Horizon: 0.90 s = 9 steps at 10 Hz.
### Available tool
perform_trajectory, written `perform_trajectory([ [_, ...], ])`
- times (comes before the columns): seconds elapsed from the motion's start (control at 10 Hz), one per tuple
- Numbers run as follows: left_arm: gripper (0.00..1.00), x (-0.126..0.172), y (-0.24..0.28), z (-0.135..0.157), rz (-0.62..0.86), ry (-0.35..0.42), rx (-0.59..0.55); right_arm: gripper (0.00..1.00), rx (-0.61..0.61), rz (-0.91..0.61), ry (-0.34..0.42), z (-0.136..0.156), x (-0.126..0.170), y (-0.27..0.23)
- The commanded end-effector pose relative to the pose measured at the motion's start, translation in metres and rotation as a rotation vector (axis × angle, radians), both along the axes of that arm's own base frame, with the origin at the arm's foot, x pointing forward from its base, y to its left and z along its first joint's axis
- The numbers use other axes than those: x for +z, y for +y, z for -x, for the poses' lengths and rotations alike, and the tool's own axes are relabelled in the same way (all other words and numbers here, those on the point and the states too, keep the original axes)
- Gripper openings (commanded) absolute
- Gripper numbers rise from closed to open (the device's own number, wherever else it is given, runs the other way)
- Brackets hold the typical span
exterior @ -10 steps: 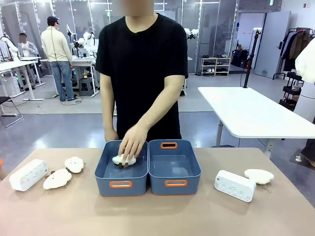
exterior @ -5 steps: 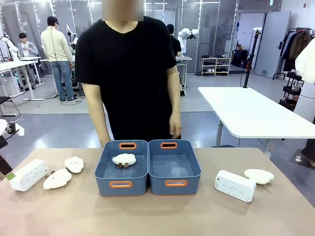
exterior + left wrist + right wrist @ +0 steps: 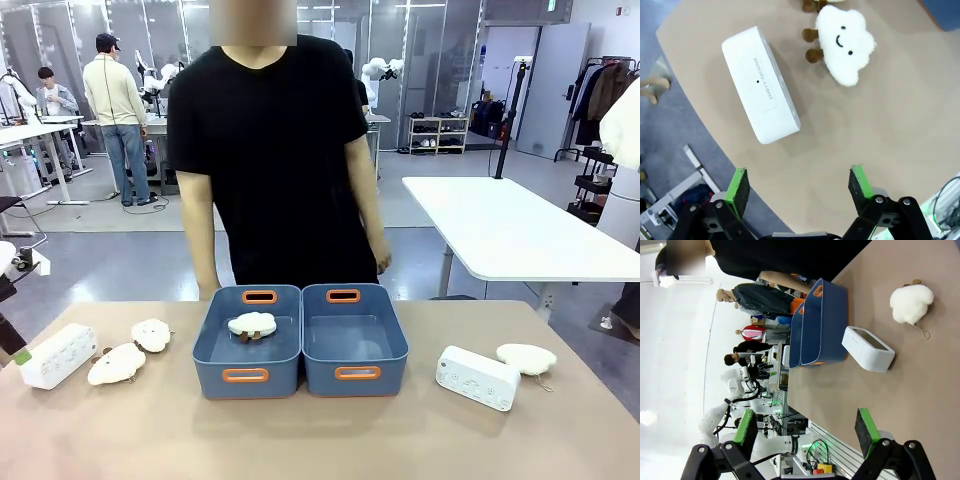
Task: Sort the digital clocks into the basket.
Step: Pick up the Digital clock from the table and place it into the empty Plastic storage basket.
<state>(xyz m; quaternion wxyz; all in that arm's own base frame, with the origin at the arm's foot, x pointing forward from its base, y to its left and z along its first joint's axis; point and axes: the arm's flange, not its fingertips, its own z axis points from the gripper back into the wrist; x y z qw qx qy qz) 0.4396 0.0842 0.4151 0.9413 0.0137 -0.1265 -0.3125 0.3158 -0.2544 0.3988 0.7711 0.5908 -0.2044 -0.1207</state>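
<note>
One white digital clock (image 3: 58,355) lies at the table's left end, and another digital clock (image 3: 478,377) lies at the right. Two blue baskets stand side by side mid-table. The left basket (image 3: 222,375) holds a cream plush (image 3: 252,324); the right basket (image 3: 390,340) has nothing in it. My left gripper (image 3: 797,186) hovers open above the table's corner, just short of the left clock (image 3: 760,85). My right gripper (image 3: 805,432) is open, well back from the right clock (image 3: 867,349), with the baskets (image 3: 820,325) beyond.
Two cloud plush toys (image 3: 117,364) (image 3: 151,334) lie beside the left clock, and one plush (image 3: 526,358) lies behind the right clock. A person in a black shirt (image 3: 270,150) stands at the far edge, arms down. The table edge runs right under my left gripper.
The person has let go of the plush in the left basket, drawn the hand back and stood upright. My left arm has come into the front view at the left edge.
</note>
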Motion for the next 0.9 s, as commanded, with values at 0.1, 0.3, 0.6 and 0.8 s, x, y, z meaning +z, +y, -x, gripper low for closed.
perform_trajectory([
  [0.1,1.00,-0.013,-0.011,-0.069,0.043,0.128,0.111,1.00,0.006,-0.006,-0.007,0.001,0.001,-0.001],
  [0.3,1.00,-0.027,-0.013,-0.092,0.024,0.137,0.149,1.00,0.006,-0.006,-0.007,0.001,0.001,-0.001],
  [0.6,1.00,-0.051,-0.014,-0.104,-0.008,0.126,0.189,1.00,0.006,-0.006,-0.007,0.001,0.001,-0.001],
  [0.8,1.00,-0.071,-0.009,-0.118,-0.001,0.157,0.213,1.00,0.006,-0.006,-0.007,0.001,0.001,-0.001],
])
